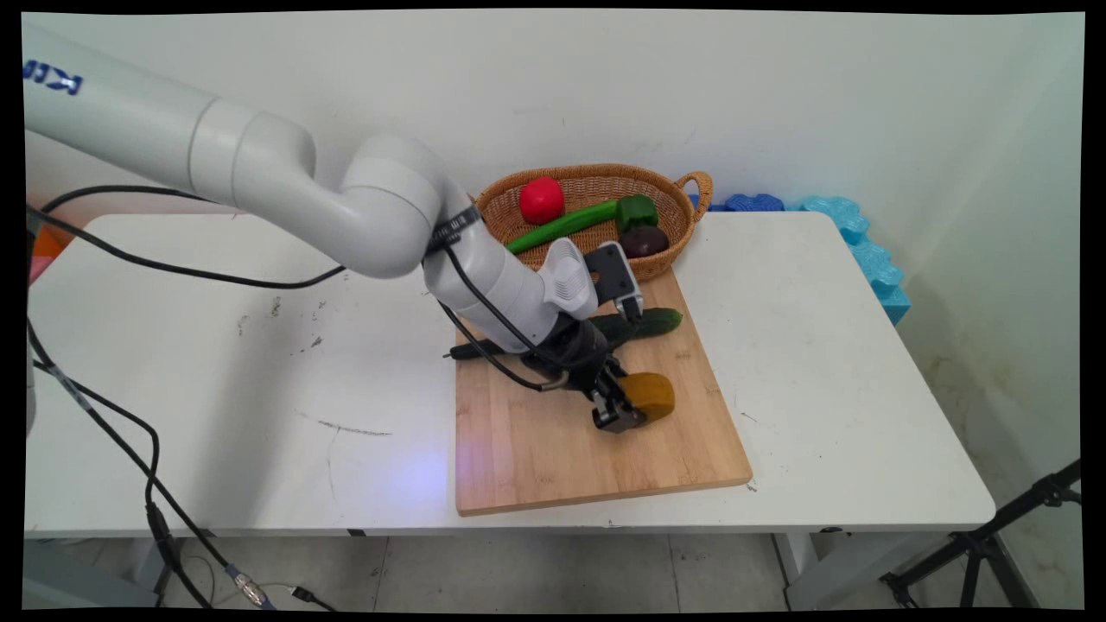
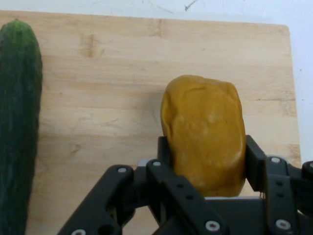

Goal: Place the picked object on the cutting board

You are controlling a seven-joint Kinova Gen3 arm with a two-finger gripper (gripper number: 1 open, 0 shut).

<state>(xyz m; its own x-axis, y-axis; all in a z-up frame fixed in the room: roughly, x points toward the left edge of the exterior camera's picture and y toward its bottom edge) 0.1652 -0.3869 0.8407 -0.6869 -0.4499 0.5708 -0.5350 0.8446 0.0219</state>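
My black gripper (image 1: 624, 413) is down on the wooden cutting board (image 1: 553, 449), shut on a yellow-brown potato (image 1: 650, 394). In the hand view the potato (image 2: 204, 132) sits between the two fingers (image 2: 254, 161), which press on its sides, with the board (image 2: 112, 83) under it. A dark green cucumber (image 1: 652, 322) lies across the board's far end, just behind the gripper; in the hand view the cucumber (image 2: 18, 122) runs along the left edge.
A wicker basket (image 1: 683, 226) stands behind the board, holding a red tomato (image 1: 541, 199), a long light green cucumber (image 1: 562, 226), a green pepper (image 1: 636, 210) and a dark eggplant (image 1: 645, 241). Blue foam pieces (image 1: 864, 250) lie at the table's far right edge.
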